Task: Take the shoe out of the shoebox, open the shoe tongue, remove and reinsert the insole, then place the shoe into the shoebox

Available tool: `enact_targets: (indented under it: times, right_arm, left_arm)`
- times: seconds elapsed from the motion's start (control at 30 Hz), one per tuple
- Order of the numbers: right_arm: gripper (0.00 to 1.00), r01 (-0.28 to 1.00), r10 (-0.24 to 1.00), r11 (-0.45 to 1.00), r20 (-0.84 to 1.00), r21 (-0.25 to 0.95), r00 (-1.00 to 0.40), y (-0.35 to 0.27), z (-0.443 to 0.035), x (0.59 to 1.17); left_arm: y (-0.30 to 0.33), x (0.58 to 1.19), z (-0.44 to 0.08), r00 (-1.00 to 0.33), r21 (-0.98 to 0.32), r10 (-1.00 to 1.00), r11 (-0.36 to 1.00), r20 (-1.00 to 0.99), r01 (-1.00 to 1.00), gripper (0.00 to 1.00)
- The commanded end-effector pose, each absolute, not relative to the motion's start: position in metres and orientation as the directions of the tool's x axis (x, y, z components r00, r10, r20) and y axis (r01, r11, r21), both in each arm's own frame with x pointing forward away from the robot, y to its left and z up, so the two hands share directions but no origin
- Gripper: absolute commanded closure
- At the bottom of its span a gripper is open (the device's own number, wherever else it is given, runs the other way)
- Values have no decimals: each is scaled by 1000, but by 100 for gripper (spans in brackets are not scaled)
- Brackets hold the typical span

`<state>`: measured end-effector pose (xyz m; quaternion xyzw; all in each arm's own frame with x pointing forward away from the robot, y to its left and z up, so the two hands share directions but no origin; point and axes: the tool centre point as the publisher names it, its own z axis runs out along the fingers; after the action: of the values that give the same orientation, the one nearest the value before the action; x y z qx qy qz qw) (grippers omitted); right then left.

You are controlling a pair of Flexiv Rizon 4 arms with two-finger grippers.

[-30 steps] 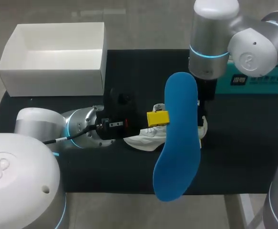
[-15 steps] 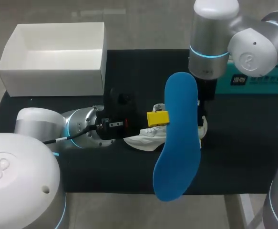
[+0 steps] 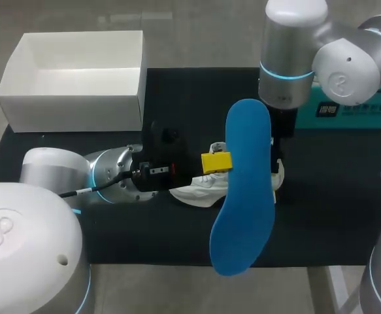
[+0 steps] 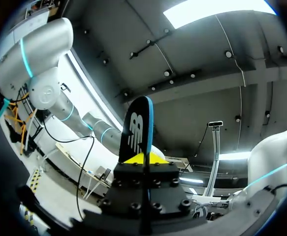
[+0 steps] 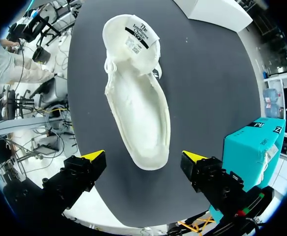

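The left claw (image 3: 216, 161) gripped the blue insole (image 3: 246, 196), holding it up clear of the white shoe (image 5: 138, 113) on the tabletop (image 3: 334, 216). The right claw (image 5: 144, 157) hung spread wide over the shoe, seemingly ready to steady it.

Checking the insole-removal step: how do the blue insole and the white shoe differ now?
The insole is blue and flat; the shoe is white and hollow. The insole is up in the air, clamped in the left gripper; the shoe lies on the black table, under the open right gripper, untouched. Both share a long sole outline.
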<state>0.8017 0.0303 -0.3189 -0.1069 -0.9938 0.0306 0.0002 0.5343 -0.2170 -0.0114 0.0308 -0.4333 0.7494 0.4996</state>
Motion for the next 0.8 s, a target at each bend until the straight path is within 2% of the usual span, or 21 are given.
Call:
enact_targets:
  times: [0.03,0.2,0.3,0.4,0.6,0.8]
  right_arm:
    - [0,209,209,973,-9,-94,-978,32,-337,813]
    - [0,239,237,968,-29,-75,-971,32,-342,823]
    - [0,253,248,962,-59,-102,-967,35,-343,830]
    - [0,253,250,965,-53,-63,-967,37,-344,841]
    - [0,193,191,981,-48,-33,-980,53,-340,856]
    - [0,169,167,984,-51,-56,-985,79,-364,858]
  left_arm:
    - [-217,534,-12,-499,-618,723,-127,478,-776,100]
    - [-217,534,-12,-499,-618,723,-127,478,-776,100]
    - [-217,534,-12,-499,-618,723,-127,478,-776,100]
    - [-217,534,-12,-499,-618,723,-127,478,-776,100]
    - [-217,534,-12,-499,-618,723,-127,478,-776,100]
    - [-217,534,-12,-499,-618,723,-127,478,-776,100]
